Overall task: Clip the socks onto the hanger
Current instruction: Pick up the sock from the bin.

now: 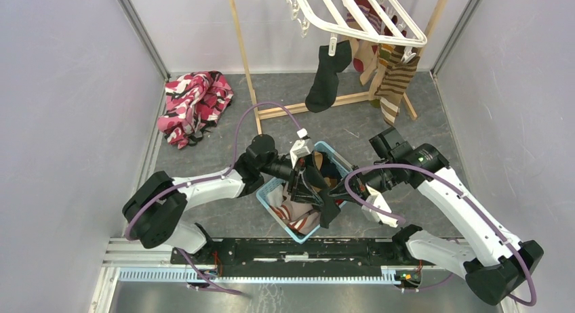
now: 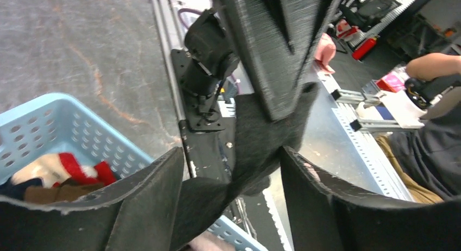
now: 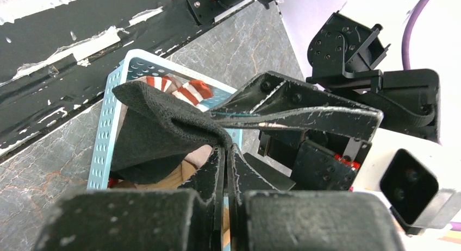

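Observation:
A black sock is lifted over the light blue basket, and my right gripper is shut on its edge. My left gripper stands open around the same sock, which runs between its spread fingers without being pinched. In the top view both grippers meet above the basket, the left and the right. More socks lie in the basket, one with a red-white cuff. The white hanger at the back holds a black sock and striped socks.
A pink, red and black cloth lies at the back left on the grey floor. The thin wooden frame stand carries the hanger, its base bar lying behind the basket. Grey walls close in both sides.

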You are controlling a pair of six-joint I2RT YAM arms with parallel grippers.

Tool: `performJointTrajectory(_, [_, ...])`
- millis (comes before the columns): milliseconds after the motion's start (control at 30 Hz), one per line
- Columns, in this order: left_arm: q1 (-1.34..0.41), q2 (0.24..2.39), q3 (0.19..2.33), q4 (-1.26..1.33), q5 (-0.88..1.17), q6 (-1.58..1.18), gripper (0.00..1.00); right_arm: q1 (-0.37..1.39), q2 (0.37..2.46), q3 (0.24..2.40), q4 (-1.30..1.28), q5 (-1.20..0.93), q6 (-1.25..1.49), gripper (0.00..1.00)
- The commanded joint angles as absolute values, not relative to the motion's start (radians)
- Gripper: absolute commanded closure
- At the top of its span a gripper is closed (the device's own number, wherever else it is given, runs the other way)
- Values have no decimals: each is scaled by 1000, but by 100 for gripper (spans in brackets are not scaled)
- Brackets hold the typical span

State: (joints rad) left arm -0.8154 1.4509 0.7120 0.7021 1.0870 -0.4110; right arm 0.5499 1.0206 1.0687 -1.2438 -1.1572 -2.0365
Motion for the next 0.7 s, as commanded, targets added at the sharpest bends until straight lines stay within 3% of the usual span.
performJointTrajectory(0, [-833,1455,752,837,1155,-489,34,555,1026,1076,-1254,-1148,-2229,100])
performJointTrajectory(100, [-833,1445,727,933,1164,-548,45,554,1025,1076,-1254,-1139,-2217,100])
performJointTrajectory(167, [-831,1434,714,974,1161,-582,85,554,1024,1086,-1248,-1132,-2178,100])
performJointTrajectory(233, [-831,1413,696,973,1140,-583,95,554,1014,1101,-1206,-1122,-2076,98])
performJointTrajectory(267, [-831,1396,676,976,1121,-584,97,553,1005,1108,-1151,-1111,-1956,93])
performJointTrajectory(300, [-830,1373,656,977,1087,-579,98,553,989,1114,-1086,-1094,-1832,81])
performJointTrajectory(400, [-828,1266,563,945,926,-528,98,545,915,1090,-794,-949,-1353,37])
performJointTrajectory(433, [-828,1221,545,921,865,-503,98,533,893,1077,-724,-889,-1237,27])
performJointTrajectory(533, [-830,1073,472,852,684,-428,98,480,842,1050,-690,-845,-1139,14])
performJointTrajectory(667, [-830,933,400,854,571,-353,98,391,823,1003,-694,-994,-1078,8])
